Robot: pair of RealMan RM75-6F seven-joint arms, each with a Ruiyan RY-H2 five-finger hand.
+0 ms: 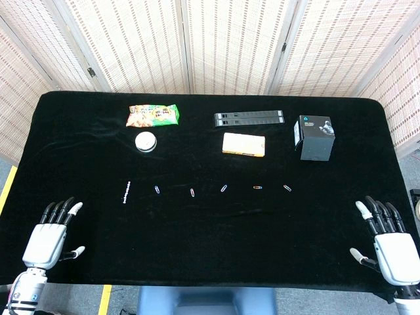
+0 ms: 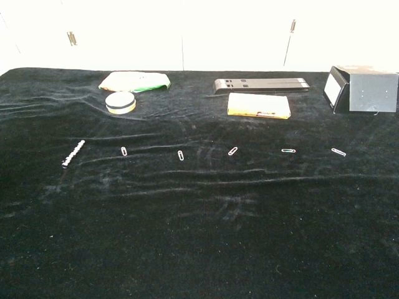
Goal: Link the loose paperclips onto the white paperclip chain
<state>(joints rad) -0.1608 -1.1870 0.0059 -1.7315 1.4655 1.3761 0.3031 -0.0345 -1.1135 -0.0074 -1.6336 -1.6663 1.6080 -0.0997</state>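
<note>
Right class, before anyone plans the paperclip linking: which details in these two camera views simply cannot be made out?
- White paperclip chain: too small in both views to count its links.
- Loose paperclips, e.g.: colours barely readable, head view too distant.
- Snack packet: print blurred.
- Black box: cut off by the chest view's right edge.
- Left hand and right hand: outside the chest view; wrists cut by the head view's lower edge.

**Two pale robot hands showing at the lower corners of the head view**

The left robot hand (image 1: 47, 236), in the lower left of the frame, is showing a light grey-white back plate, black fingers and pale fingertips. Its wrist is carrying a rounded white cuff with small red and blue marks. The right robot hand (image 1: 387, 243), lower right, is wearing the same colours: white palm shell, dark fingers, whitish thumb tip.
</note>
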